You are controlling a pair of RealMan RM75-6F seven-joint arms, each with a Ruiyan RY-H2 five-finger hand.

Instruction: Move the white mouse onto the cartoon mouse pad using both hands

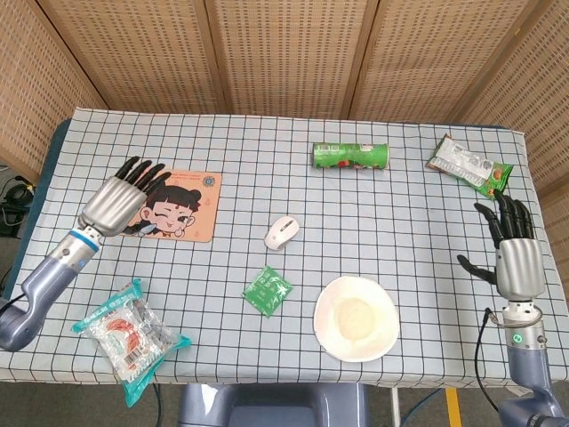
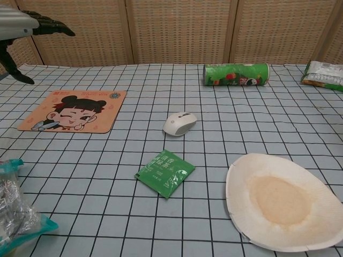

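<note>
The white mouse lies near the middle of the checked tablecloth. Left of it lies the orange cartoon mouse pad, flat and bare. My left hand hovers over the pad's left edge with fingers spread and nothing in it. My right hand stands open near the table's right edge, far from the mouse; the chest view does not show it.
A green sachet lies in front of the mouse, a white paper plate to its right. A green can lies on its side at the back, a snack bag at back right, a clear packet at front left.
</note>
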